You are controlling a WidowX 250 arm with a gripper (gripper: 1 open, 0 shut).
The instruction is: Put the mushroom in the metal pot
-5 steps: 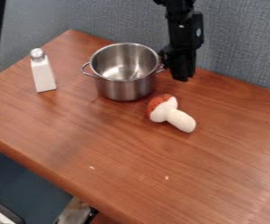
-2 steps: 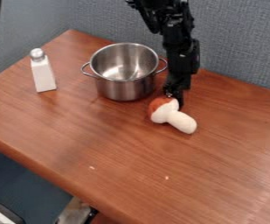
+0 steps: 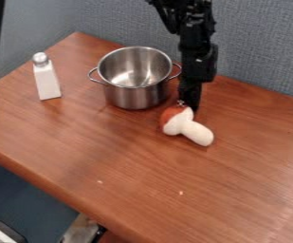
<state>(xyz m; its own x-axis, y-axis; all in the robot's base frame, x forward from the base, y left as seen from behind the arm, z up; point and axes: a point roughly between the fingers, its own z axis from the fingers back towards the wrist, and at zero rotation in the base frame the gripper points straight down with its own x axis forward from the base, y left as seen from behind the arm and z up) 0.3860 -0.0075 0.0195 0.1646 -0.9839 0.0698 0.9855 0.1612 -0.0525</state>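
Claw (image 3: 188,102) tips now sit right at the reddish cap end of the mushroom (image 3: 187,124), whereas a second ago the arm hung higher, level with the metal pot (image 3: 135,76) and clear of the toy; since then it has come down over the cap. The jaws look drawn together to a narrow point, closed onto or against the cap, though the view is too small to confirm a firm hold. The mushroom lies on its side on the bench (image 3: 136,161), cap toward the pot and cream stem pointing away, in the same spot as before, so it has not been lifted. That suggests the grasp is just being made, and the lift and carry over the pot rim are yet to come. Counting what is on view: one mushroom, one metal pot with nothing visible inside, standing just beside the toy, one small white bottle (image 3: 45,77) with a grey cap well apart to the left, and one arm.
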